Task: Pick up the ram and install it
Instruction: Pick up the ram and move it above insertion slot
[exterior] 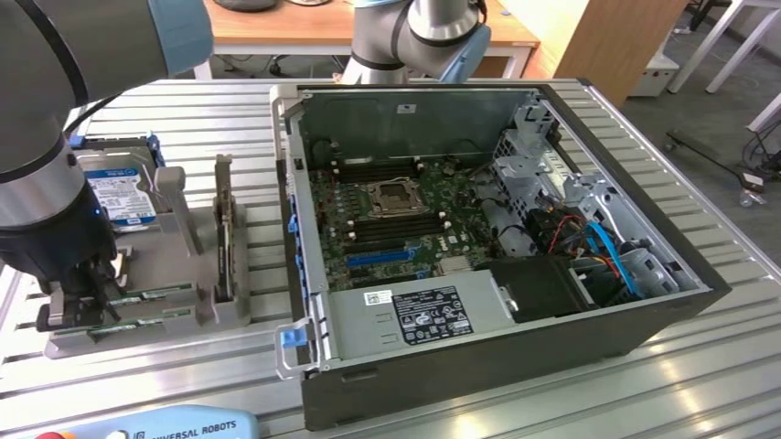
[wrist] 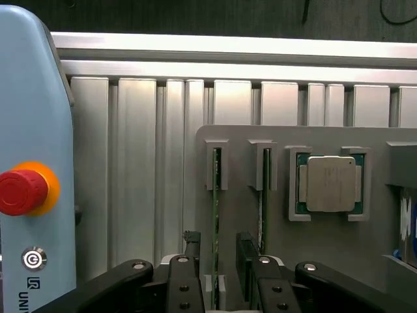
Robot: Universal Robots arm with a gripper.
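Two green ram sticks stand on edge in slots of a grey parts holder [wrist: 306, 140]. My gripper [wrist: 218, 253] is low over the holder at the exterior view's left [exterior: 95, 294]. Its black fingers [wrist: 191, 244] stand open on either side of one ram [wrist: 215, 215], with a gap on both sides and no contact. That is the stick closer to the pendant [exterior: 153, 319]. The second ram [wrist: 262, 195] sits in the neighbouring slot, outside the fingers. The open computer case [exterior: 488, 229] shows its motherboard with dark memory slots [exterior: 380, 229] beside the processor socket [exterior: 393, 197].
The holder also carries a silver processor chip [wrist: 330, 184], an upright dark expansion card [exterior: 223, 238] and a hard drive [exterior: 123, 192]. A light-blue teach pendant with a red stop button [wrist: 19, 192] lies close beside the holder. The ribbed aluminium table [exterior: 683, 366] surrounds the case.
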